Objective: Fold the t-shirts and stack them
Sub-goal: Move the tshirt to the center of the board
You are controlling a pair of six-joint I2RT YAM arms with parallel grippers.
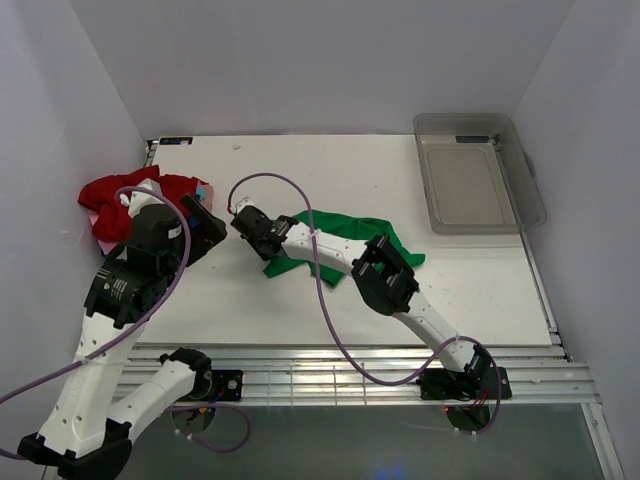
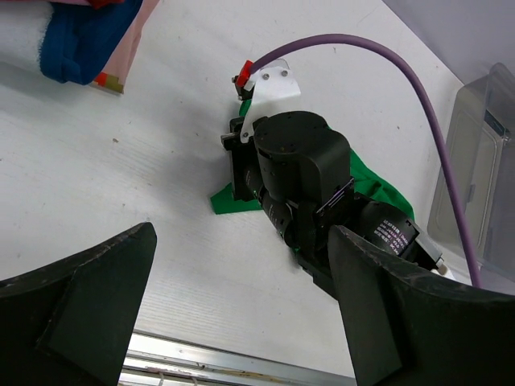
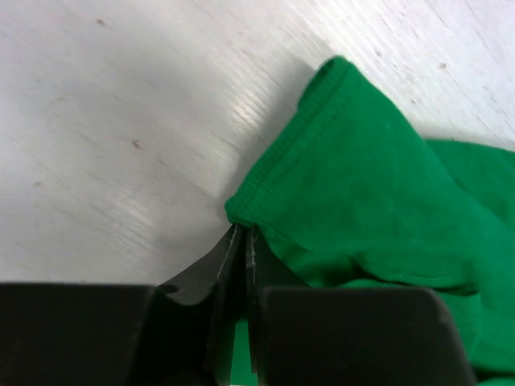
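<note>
1. Top view: the green tee lies crumpled mid-bench, partly under your R arm. R jaws sit at its left edge; you can't tell their state from here. The red tee is bunched at the left edge, with the print tee peeking out at its near side, both well apart from the green one. L jaws hover just beside that pile; their state isn't readable here either. The bin sits at the far right.
2. L wrist: L jaws are spread wide above bare bench. Beyond them you see the R arm's wrist over the green tee. Print tee is top left, blue patch showing. Bin is at the right edge.
3. R wrist: R jaws are pressed together, pinching the green tee at a hem fold. The rest of the cloth lies to the right on the bench.
</note>
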